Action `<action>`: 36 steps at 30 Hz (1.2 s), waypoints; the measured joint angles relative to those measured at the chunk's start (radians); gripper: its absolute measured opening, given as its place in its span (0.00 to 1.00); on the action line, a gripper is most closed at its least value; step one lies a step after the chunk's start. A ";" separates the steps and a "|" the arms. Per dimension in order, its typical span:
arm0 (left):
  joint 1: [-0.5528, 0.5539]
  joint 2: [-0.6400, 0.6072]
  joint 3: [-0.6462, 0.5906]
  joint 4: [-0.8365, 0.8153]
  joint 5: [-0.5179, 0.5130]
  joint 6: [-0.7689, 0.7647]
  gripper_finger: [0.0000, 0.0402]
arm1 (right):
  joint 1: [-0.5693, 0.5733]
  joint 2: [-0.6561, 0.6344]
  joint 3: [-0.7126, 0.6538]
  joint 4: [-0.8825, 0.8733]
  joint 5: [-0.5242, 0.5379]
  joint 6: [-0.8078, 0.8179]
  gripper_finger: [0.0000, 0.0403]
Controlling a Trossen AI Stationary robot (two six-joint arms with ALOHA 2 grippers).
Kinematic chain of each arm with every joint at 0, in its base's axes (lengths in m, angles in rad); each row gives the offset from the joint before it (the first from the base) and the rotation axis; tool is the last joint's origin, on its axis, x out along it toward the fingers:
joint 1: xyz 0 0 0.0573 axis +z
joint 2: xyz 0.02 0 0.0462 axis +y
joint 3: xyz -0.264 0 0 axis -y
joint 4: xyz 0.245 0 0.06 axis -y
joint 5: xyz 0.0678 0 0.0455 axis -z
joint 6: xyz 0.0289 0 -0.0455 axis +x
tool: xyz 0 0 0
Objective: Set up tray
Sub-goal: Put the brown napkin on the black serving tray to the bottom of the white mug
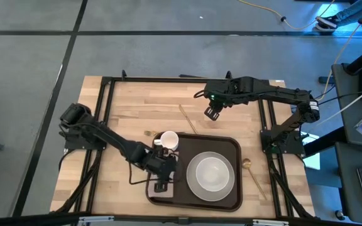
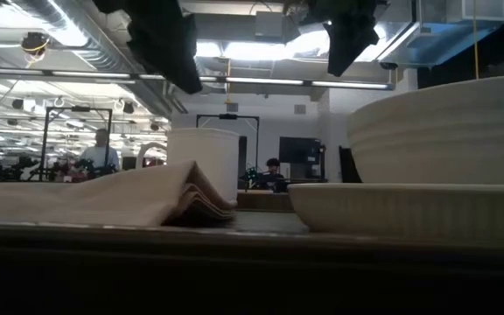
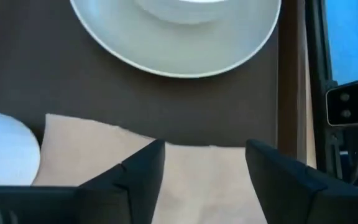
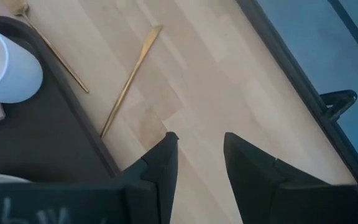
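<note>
Left arm bent inward, its tool (image 1: 161,182) low, fingers spread wide, empty. Right arm stretched across, its tool (image 1: 212,113) raised, fingers parted, empty.

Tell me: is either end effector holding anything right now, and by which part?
Nothing is held. The left end effector stands open over the napkin in the tray; the right end effector hangs empty above bare table.

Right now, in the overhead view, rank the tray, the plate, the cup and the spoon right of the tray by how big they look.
1. Tray, clearly largest.
2. Plate, inside the tray.
3. and 4. Cup and spoon: unsure. The spoon runs longer, the cup covers a wider patch.
</note>
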State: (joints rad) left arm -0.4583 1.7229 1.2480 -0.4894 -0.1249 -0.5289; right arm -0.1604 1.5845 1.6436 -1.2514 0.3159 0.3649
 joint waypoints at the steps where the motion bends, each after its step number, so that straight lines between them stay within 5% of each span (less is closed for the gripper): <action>1: -0.008 0.001 0.000 0.004 -0.006 0.001 0.51 | 0.000 0.000 0.000 0.000 -0.001 0.000 0.33; 11: -0.081 0.044 0.000 0.027 -0.036 0.009 0.03 | 0.000 0.000 0.000 0.000 -0.003 0.000 0.33; 26: -0.133 0.219 -0.001 -0.054 -0.101 -0.147 0.00 | 0.000 0.000 0.000 0.006 -0.004 0.031 0.33; 36: -0.129 0.241 0.001 0.123 0.093 0.007 0.00 | 0.000 0.000 0.001 0.009 -0.004 0.047 0.33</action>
State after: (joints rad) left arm -0.5876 1.9636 1.2488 -0.3659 -0.0315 -0.5216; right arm -0.1600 1.5845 1.6444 -1.2423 0.3119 0.4114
